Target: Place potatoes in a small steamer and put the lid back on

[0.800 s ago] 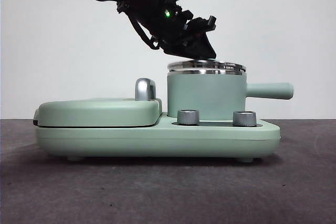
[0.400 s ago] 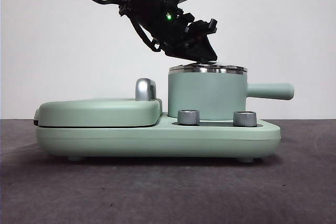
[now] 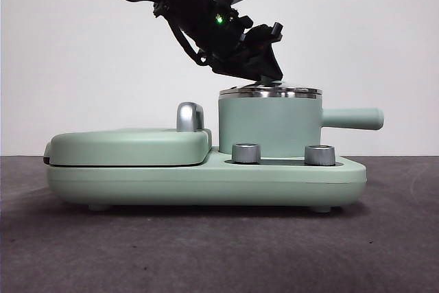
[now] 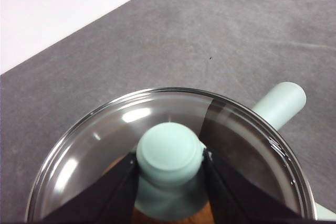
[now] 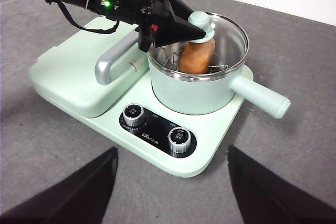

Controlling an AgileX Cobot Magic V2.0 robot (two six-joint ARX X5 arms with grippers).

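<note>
The small steamer is a mint-green pot on the right half of a green cooker base, its straight handle pointing right. The glass lid lies level on its steel rim. My left gripper reaches down from the upper left and is opening around the lid's green knob. Through the glass, the orange-brown potato lies on a wire rack inside the steamer. My right gripper hangs open well back from the cooker, holding nothing.
A flat mint-green griddle cover with a chrome handle fills the cooker's left half. Two steel dials face front on the base. Grey tabletop surrounds the cooker.
The lid has come down a little with my left gripper and now sits flat on the steamer's rim. The right arm has not moved.
</note>
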